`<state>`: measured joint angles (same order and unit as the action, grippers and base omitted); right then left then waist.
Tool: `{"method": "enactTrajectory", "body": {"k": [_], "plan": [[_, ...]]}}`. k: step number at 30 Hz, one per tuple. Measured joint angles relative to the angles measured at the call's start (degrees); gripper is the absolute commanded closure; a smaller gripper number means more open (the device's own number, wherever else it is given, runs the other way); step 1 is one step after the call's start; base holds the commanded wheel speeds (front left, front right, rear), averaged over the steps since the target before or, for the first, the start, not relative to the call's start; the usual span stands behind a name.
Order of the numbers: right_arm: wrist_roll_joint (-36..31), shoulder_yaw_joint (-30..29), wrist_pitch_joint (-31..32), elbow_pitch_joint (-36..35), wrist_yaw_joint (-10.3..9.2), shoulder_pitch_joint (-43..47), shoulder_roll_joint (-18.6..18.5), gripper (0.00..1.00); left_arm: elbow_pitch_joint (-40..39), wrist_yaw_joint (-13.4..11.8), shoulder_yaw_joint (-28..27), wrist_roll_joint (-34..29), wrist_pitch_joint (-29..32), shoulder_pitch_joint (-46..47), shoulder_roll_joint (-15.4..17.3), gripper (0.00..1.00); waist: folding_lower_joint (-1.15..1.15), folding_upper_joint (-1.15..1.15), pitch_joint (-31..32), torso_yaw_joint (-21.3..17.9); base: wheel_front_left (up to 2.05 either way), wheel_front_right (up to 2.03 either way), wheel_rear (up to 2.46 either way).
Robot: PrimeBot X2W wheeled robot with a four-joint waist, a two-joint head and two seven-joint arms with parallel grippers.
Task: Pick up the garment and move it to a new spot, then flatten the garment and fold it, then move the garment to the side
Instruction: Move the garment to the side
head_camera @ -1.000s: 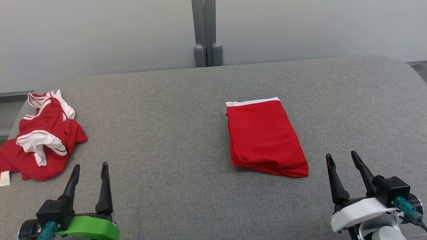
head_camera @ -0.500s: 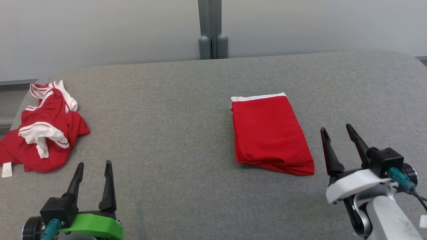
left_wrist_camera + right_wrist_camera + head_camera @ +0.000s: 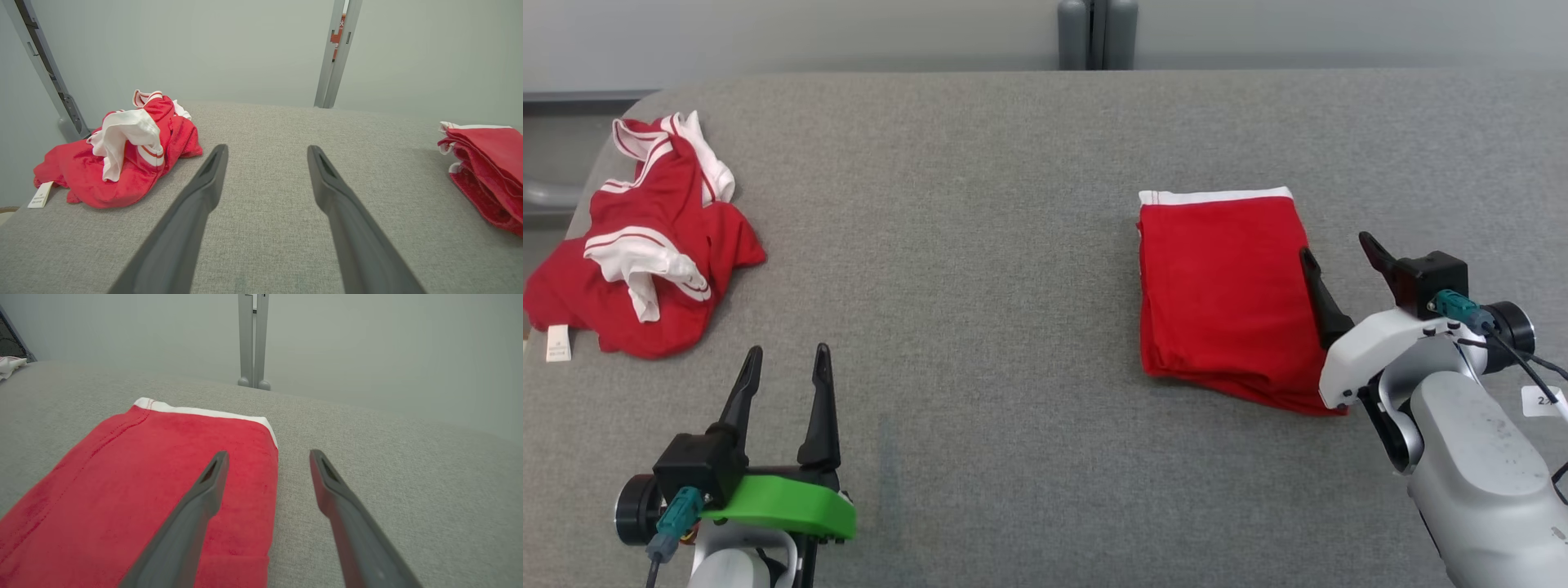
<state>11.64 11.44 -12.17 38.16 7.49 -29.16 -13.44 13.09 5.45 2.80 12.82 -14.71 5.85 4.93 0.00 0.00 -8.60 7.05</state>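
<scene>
Worktop: grey cloth-covered worktop [image 3: 980, 245], with a pale wall [image 3: 849, 33] behind it and a grey post [image 3: 1097, 33] at its far edge.

Folded red garment: the folded red garment [image 3: 1225, 294] lies flat on the robot's right half of the worktop, a neat oblong with a white band along its far edge. The layers show stacked at its near end.

Crumpled garment: a crumpled red-and-white garment [image 3: 645, 245] sits in a heap at the far left corner, well apart from the folded one. A small white label [image 3: 557, 343] sticks out at its near left edge.

Left jaws: spread wide with nothing between them. Their dark fingers [image 3: 822, 408] point up the worktop over bare grey cloth, near the crumpled heap but clear of it.

Right jaws: spread wide too, gripping nothing. They straddle the right-hand edge of the folded red garment: one of the fingers [image 3: 1319, 294] sits over the red cloth, the other over bare worktop just beside it. Whether the inner finger touches the cloth I cannot tell.

Right arm: the white right arm [image 3: 1470, 441] reaches in from the lower right, covering the garment's near right corner.
</scene>
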Motion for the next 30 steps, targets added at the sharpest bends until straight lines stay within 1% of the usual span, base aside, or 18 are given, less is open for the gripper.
{"method": "enactTrajectory", "body": {"k": [6, 11, 12, 13, 14, 15, 19, 23, 26, 30], "plan": [[2.14, 1.07, -0.29, 10.2, 0.0, -3.11, 0.24, 0.0, 1.04, 0.07, 0.86, -0.01, -0.11, 2.48, -0.43, 0.0, 0.0, 0.0, -3.16, 1.84, 0.0, 0.0, 0.0], [5.02, 1.64, -1.1, 16.4, 0.0, -4.11, 1.92, 0.0, 1.47, 0.1, 0.87, -0.01, -0.25, 3.43, -0.6, 0.0, 0.0, 0.0, -5.1, 2.74, 0.0, 0.0, 0.0], [5.57, 1.78, -1.14, 17.12, 0.0, -4.52, 2.26, 0.12, 1.49, 0.1, 0.87, -0.01, -0.25, 3.49, -0.69, 0.0, 0.0, 0.0, -5.32, 2.77, 0.0, 0.0, 0.0], [6.27, 1.98, -1.33, 17.94, -0.01, -5.05, 2.68, 0.64, 1.54, 0.1, 0.86, -0.02, -0.25, 3.59, -0.76, 0.0, 0.0, 0.0, -5.54, 2.76, 0.0, 0.0, 0.0], [6.61, 2.29, -1.49, 18.63, 0.0, -5.57, 2.8, 0.91, 1.56, 0.11, 0.86, -0.02, -0.25, 3.69, -0.78, 0.0, 0.0, 0.0, -5.7, 2.71, 0.0, 0.0, 0.0], [7.04, 2.66, -1.62, 19.09, 0.0, -6.09, 2.93, 1.0, 1.58, 0.13, 0.85, -0.03, -0.25, 3.83, -0.82, 0.0, 0.0, 0.0, -5.79, 2.62, 0.0, 0.0, 0.0], [8.32, 4.6, -2.04, 20.19, 0.08, -7.49, 3.03, 1.0, 1.49, 0.16, 0.81, -0.12, -0.25, 4.41, -1.05, 0.0, 0.0, 0.0, -5.77, 2.3, 0.0, 0.0, 0.0], [8.32, 8.02, -2.07, 20.25, 0.11, -10.03, 0.92, 1.0, 0.58, 0.19, 0.58, -0.3, -0.26, 4.55, -1.19, 0.0, 0.0, 0.0, -6.33, 1.78, 0.0, 0.0, 0.0], [8.31, 11.14, -1.68, 19.62, 0.08, -13.11, -1.18, 1.0, -0.49, 0.41, 0.75, -1.0, -0.26, 5.36, -1.34, 0.0, 0.0, 0.0, -7.57, 1.19, 0.0, 0.0, 0.0], [8.42, 15.44, 0.02, 17.93, 0.07, -18.21, -5.95, 1.0, -2.34, 0.59, 0.93, -1.72, -0.35, 7.4, -1.44, 0.0, 0.0, 0.0, -10.35, 0.1, 0.0, 0.0, 0.0]]}}
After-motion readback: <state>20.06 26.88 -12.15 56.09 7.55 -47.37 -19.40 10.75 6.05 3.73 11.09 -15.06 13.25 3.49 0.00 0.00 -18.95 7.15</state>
